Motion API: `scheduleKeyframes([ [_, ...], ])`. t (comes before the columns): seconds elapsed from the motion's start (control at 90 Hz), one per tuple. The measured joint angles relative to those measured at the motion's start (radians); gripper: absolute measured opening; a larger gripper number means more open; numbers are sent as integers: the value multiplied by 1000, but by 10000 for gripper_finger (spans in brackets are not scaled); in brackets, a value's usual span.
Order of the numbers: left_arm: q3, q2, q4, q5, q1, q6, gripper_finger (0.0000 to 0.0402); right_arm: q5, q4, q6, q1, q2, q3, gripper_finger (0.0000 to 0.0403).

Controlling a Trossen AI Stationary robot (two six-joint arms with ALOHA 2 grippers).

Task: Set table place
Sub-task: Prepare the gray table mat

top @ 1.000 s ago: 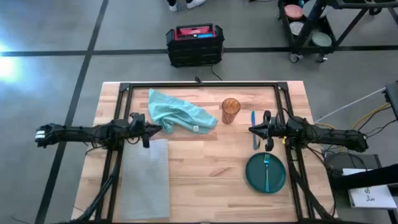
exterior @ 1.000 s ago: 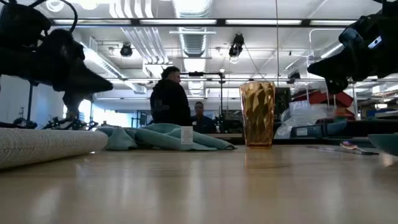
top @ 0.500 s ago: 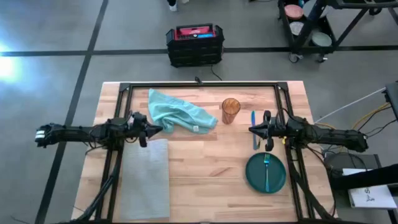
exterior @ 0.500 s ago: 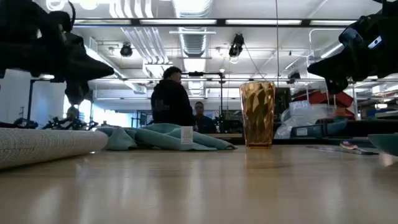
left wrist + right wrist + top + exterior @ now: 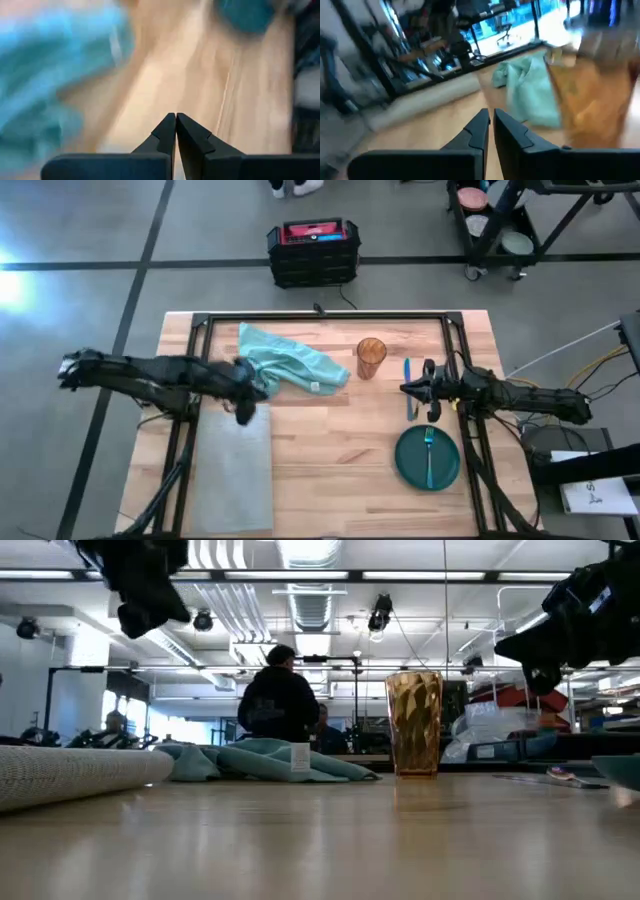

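The grey woven placemat [image 5: 234,470] lies flat at the table's near left; its edge shows in the low view [image 5: 70,772]. A dark green plate [image 5: 427,458] with a fork on it rests at the near right. The light teal napkin [image 5: 288,363] lies crumpled at the far middle, its corner blurred in the left wrist view [image 5: 45,80]. My left gripper [image 5: 262,388] hangs shut above the napkin's near left edge, fingertips together [image 5: 175,118]. My right gripper [image 5: 405,389] hovers shut [image 5: 490,115] above the table near a blue utensil [image 5: 407,385].
An amber ribbed cup [image 5: 371,357] stands upright beside the napkin, also plain in the low view [image 5: 414,724]. Black frame rails [image 5: 320,317] run around the table. People stand in the room beyond the far edge [image 5: 277,705].
My left gripper has moved toward the table's right edge and upward, ending over the napkin's near left edge, and has stayed shut. The right arm and the objects on the table have kept still.
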Motion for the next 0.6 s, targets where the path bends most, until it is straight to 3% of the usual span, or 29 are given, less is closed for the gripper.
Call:
scheduleKeyframes([
  [0.067,76,92,-112,3,-95,-84,0,9,1,105,0,0,0,14],
  [0.156,142,211,-266,3,-227,-235,0,9,-3,117,0,0,0,14],
  [0.278,168,334,-314,35,-412,-448,0,15,-4,87,0,0,0,14],
  [0.456,130,491,-136,92,-647,-647,0,7,-2,27,0,0,0,14],
  [0.6,126,632,71,91,-690,-655,0,-46,1,-22,6,15,0,14],
])
